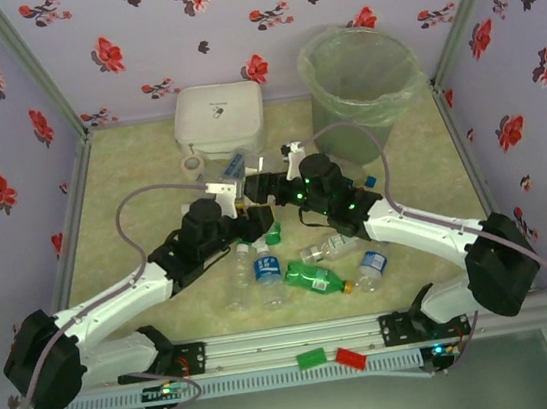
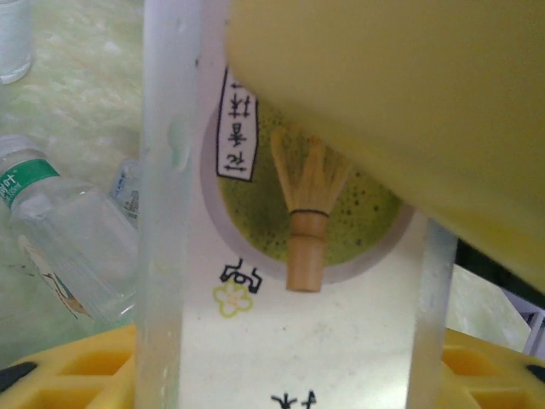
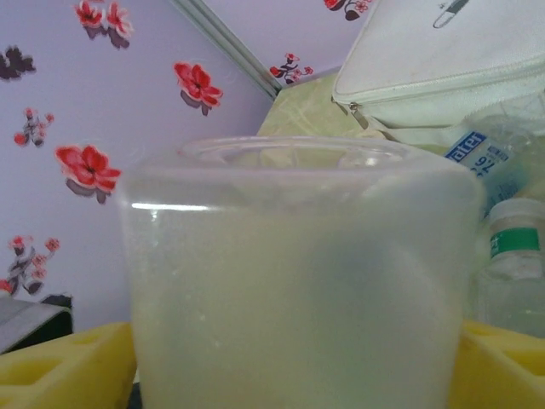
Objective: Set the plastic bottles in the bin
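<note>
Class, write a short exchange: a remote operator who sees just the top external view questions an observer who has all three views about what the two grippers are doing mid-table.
Operator: From above, the left gripper and right gripper meet mid-table. Is anything between them?
Observer: Yes. The left wrist view shows the left one shut on a clear bottle whose label pictures a bamboo whisk on a green disc.
Operator: Has the right one gripped it?
Observer: Its wrist view shows a pale bottle end between its yellow fingers; whether they press it I cannot tell.
</note>
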Motion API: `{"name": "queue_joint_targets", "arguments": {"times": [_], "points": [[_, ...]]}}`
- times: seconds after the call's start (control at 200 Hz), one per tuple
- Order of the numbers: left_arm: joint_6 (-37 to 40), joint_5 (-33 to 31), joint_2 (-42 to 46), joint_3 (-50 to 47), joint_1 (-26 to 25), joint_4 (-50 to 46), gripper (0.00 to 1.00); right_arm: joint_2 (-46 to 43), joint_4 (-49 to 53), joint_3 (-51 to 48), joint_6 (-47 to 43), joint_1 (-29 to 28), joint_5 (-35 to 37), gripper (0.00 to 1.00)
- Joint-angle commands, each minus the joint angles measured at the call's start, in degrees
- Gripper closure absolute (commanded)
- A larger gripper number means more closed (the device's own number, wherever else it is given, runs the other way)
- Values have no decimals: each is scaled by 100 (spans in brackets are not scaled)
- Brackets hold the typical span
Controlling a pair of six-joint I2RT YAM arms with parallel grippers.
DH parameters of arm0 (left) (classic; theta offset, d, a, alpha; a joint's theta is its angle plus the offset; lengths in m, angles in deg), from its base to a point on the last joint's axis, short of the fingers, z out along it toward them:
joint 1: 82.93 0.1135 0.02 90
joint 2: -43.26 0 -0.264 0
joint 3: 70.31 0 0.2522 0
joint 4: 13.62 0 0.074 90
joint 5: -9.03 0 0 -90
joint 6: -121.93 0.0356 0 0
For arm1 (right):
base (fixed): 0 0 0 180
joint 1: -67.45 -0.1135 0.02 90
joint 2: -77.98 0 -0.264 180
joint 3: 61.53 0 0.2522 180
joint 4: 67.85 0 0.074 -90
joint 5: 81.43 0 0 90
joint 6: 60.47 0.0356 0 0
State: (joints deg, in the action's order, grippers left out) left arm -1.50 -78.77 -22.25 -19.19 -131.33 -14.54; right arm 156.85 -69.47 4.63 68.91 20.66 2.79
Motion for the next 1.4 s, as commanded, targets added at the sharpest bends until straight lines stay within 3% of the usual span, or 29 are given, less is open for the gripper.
{"name": "queue_joint_targets", "arguments": {"times": [0.0, 0.115, 0.185, 0.3, 0.34, 0.53, 0.61, 0.71, 1.03, 1.205, 1.39], "points": [[200, 3, 60, 107, -55, 129, 75, 19, -162, -46, -7, -26, 117, 27], [218, 2, 66, 126, -74, 118, 73, 55, -179, -37, -13, -26, 90, 38], [220, -16, 73, 135, -82, 113, 65, 48, -201, -37, -9, -28, 62, 43], [193, -203, 133, 114, -82, 66, 31, 8, -172, -54, -4, -32, 87, 45], [156, -350, 188, 90, -82, 29, 24, -19, -138, -68, -14, -32, 139, 46], [-72, -1667, 702, -138, -74, -410, 13, -398, 370, -11, -308, 110, 561, 48], [-398, -2611, 993, -195, -71, -977, 1, -643, 835, 140, -516, 311, 759, 49], [-942, -3440, 1315, -282, 64, -1785, 0, -964, 1413, 487, -791, 706, 973, 51], [-1366, -3333, 1815, -877, 340, -1756, 0, -948, 2412, 2670, -2209, 1910, 1638, 51], [-1338, -3076, 1516, -833, 361, -1692, 0, -152, 2300, 4055, -2548, 2534, 1780, 51], [-1231, -2750, 1137, -709, 373, -1802, 0, 1294, 2312, 5498, -3054, 3046, 2117, 51]]}}
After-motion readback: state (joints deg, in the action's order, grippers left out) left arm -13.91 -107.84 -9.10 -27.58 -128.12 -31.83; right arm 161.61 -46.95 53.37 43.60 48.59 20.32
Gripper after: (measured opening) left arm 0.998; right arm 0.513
